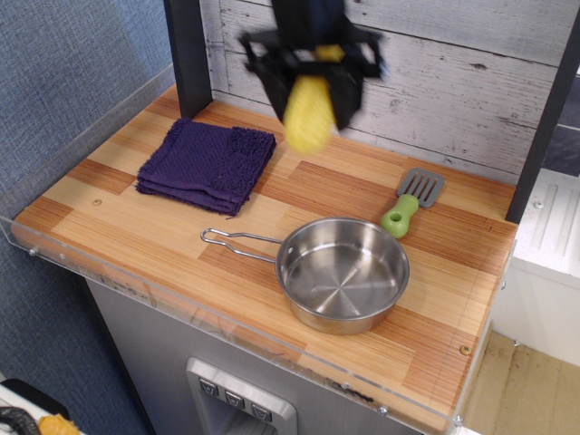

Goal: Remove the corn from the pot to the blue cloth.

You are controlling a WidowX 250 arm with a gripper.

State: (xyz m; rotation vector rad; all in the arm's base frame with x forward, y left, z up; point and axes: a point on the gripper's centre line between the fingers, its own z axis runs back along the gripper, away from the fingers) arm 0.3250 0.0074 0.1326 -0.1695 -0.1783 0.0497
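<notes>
The gripper (310,86) clamps the corn (308,113) high above the desk's back edge; the pot (343,275) sits empty near the front, and placing on the blue cloth (207,165) remains.

We see a mock kitchen built for robot trials. A striped wooden surface (181,227) edged with clear acrylic sits before a whitewashed plank wall (471,82). On it lie a steel pot (343,275), a toy spatula (410,201) and a folded blue cloth (207,165).
</notes>
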